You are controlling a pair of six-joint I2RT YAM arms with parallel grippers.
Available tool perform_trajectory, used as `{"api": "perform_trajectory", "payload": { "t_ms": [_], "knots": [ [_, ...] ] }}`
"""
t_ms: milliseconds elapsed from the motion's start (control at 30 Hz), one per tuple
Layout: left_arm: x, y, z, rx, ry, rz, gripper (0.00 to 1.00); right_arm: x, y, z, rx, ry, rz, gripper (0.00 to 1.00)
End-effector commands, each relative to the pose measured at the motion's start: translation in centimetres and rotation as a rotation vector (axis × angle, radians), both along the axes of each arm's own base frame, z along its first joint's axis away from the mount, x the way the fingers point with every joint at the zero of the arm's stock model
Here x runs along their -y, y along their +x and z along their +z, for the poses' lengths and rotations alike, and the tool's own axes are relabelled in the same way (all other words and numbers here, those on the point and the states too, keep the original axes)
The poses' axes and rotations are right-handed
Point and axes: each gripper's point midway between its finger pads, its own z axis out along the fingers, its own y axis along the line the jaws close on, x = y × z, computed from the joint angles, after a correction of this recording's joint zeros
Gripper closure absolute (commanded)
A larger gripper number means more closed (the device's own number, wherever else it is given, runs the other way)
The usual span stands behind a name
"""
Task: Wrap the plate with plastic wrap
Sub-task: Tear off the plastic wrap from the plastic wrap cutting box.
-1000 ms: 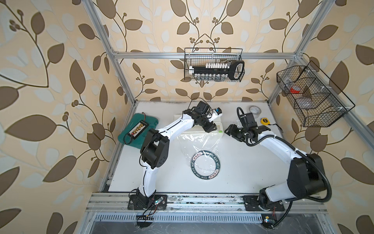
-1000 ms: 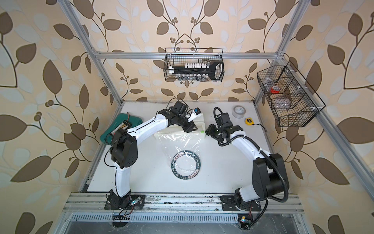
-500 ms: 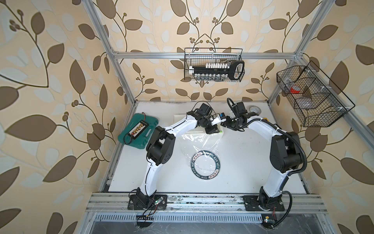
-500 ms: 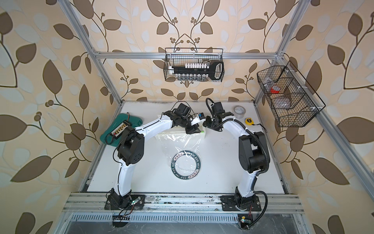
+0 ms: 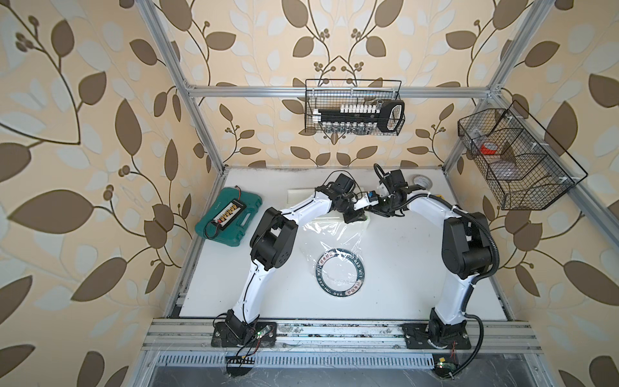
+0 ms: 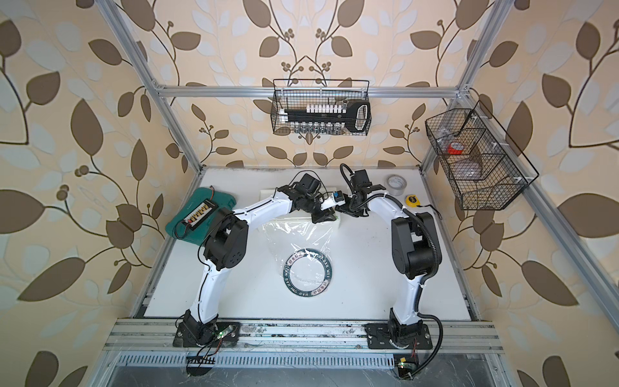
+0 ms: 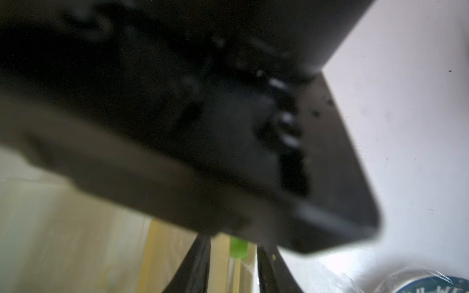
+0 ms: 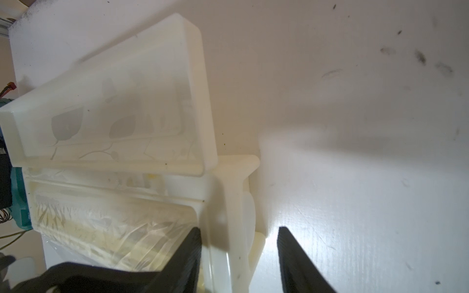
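Near the far edge of the white table (image 5: 418, 284) lies the long white plastic dispenser box (image 8: 228, 203), its lid raised. Its thin clear crinkly plastic wrap (image 5: 328, 234) runs toward the table's middle, lapping the round dark-rimmed, white-centred plate (image 5: 319, 278). My right gripper (image 8: 238, 253) straddles the box's end, jaws apart. My left gripper (image 7: 233, 263) flanks the small green tab (image 7: 238, 248); whether it pinches, I can't tell. I judge the step is cutting: steady the box, slide the tab.
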Motion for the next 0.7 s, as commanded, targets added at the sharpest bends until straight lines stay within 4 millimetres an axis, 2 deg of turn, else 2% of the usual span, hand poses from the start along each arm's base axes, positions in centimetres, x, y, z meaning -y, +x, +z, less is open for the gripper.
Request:
{"api": "perform_trajectory", "payload": {
  "t_ms": [0,200,533,667],
  "knots": [
    [1.2,-0.3,0.8,0.018,-0.026,-0.044,0.71,0.0,-0.4,-1.5,-0.048,-0.013,0.02,0.51],
    [1.5,-0.8,0.2,0.007,-0.017,-0.061,0.76,-0.2,-0.6,-1.8,-0.057,-0.002,0.023,0.55],
    [1.1,-1.1,-1.2,0.015,0.035,-0.078,0.92,-0.4,-1.0,-2.6,-0.077,0.01,0.037,0.57],
    [1.0,-1.1,-1.5,0.023,0.044,-0.084,0.96,0.1,-1.2,-3.1,-0.092,-0.026,0.038,0.58]
  ]
}}
